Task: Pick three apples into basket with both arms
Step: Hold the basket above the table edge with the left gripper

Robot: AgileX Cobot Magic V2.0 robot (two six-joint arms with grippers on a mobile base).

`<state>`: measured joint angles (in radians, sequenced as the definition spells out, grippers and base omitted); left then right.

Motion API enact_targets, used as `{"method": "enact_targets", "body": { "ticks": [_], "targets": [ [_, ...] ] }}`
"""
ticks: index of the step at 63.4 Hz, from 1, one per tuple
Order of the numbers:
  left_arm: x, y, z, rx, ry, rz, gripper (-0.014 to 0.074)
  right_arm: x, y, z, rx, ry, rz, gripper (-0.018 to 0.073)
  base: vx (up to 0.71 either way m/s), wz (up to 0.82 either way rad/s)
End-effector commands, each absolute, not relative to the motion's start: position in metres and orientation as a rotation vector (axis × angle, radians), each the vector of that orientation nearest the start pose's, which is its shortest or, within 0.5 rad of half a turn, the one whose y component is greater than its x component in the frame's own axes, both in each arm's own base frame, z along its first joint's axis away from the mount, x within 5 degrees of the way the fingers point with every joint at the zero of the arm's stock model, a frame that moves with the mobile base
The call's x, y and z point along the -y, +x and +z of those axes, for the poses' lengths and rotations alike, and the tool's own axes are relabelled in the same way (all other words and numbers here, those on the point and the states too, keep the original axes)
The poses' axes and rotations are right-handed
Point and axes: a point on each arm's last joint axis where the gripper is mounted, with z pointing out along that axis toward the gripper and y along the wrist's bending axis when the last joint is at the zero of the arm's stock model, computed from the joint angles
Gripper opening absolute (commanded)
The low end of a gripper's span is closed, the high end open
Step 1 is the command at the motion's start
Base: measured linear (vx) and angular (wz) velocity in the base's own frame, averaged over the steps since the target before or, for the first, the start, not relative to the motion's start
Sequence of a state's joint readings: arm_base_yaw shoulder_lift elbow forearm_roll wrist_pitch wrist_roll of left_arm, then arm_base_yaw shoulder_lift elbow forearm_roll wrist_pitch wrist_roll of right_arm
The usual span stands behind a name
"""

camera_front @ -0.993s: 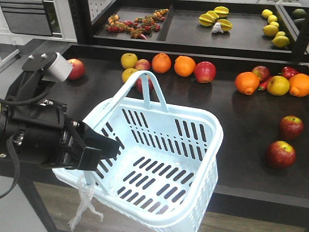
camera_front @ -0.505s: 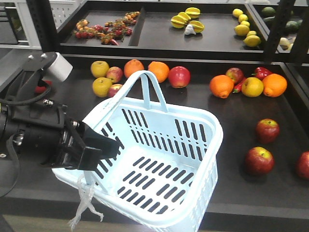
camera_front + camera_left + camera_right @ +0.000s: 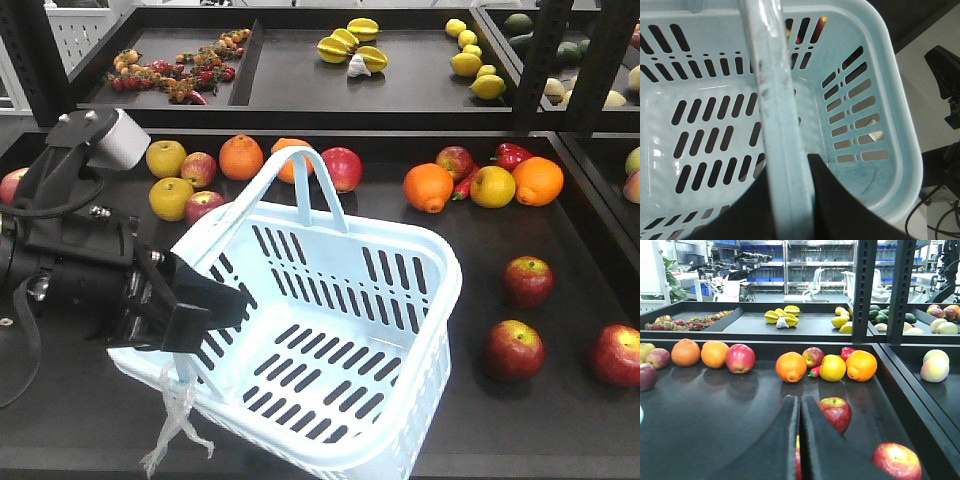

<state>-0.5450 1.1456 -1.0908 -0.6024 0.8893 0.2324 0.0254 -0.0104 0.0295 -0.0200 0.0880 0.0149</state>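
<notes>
My left gripper (image 3: 215, 300) holds the pale blue basket (image 3: 440, 290) over the near edge of the dark shelf, tilted. In the left wrist view its jaws (image 3: 790, 167) are shut on the basket's swing handle (image 3: 775, 100). The basket holds nothing. Three dark red apples lie on the shelf to the basket's right (image 3: 527, 281) (image 3: 515, 350) (image 3: 618, 355). My right gripper (image 3: 800, 401) appears only in its wrist view. It is shut and empty, low over the shelf. One apple (image 3: 836, 413) lies just beyond its right finger and another (image 3: 896, 461) near right.
Oranges (image 3: 429, 186) (image 3: 538, 180), a yellow fruit (image 3: 493, 186) and a red pepper (image 3: 510, 155) lie behind the apples. Yellow apples (image 3: 165, 158) and more fruit sit back left. A raised back shelf (image 3: 300, 80) and black posts (image 3: 600, 60) stand behind.
The shelf and its fruit have slid leftward and down in the front view while the left arm and basket kept their place. A third apple has come into view at the right.
</notes>
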Motion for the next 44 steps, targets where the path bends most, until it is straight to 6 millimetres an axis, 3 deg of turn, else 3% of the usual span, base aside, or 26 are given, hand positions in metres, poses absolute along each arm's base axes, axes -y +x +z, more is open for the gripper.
{"method": "enact_targets", "body": {
  "ticks": [1, 44],
  "targets": [
    [0.1528, 0.1705, 0.3899, -2.2, 0.615, -0.945, -0.0008, -0.0011, 0.0564, 0.1987, -1.52, -0.029, 0.001, -0.0005, 0.08, -0.05],
    [0.1528, 0.1705, 0.3899, -2.2, 0.615, -0.945, -0.0008, -0.0011, 0.0564, 0.1987, -1.52, -0.029, 0.001, -0.0005, 0.06, -0.02]
  ]
}}
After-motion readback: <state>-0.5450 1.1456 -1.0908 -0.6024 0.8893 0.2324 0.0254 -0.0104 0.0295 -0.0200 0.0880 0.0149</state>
